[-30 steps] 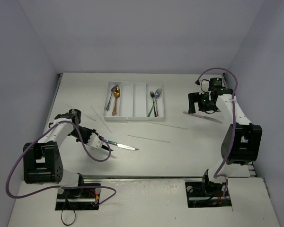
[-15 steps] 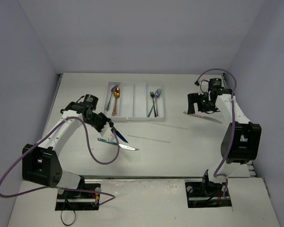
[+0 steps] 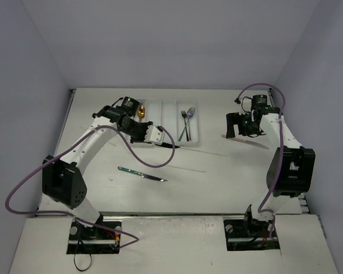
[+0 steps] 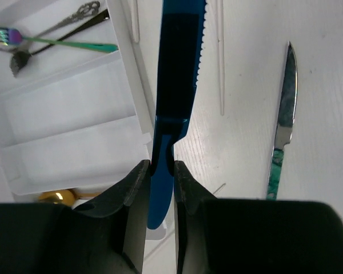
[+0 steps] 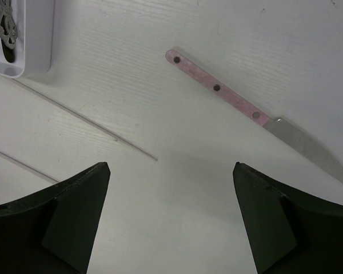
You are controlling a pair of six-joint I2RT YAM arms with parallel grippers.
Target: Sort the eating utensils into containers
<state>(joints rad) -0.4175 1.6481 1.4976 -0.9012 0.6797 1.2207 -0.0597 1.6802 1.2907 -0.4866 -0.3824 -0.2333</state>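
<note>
Left hand (image 4: 162,165): I grip the blue knife (image 4: 180,57) over the edge of the white tray (image 4: 63,103).
Right hand (image 5: 170,182): I hold it spread wide above the pink-handled knife (image 5: 217,88) on the worktop (image 5: 131,34).

White table (image 3: 217,185) carries tray (image 3: 168,121), green-handled knife (image 3: 142,173), pink-handled knife (image 5: 248,112), thin sticks (image 3: 180,168).

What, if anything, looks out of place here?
Nothing damaged or spilled. Loose outside the tray: a green-handled knife in the middle, a pink-handled knife by the right tool, and thin sticks. The left tool holds a blue knife over the tray's edge.
</note>
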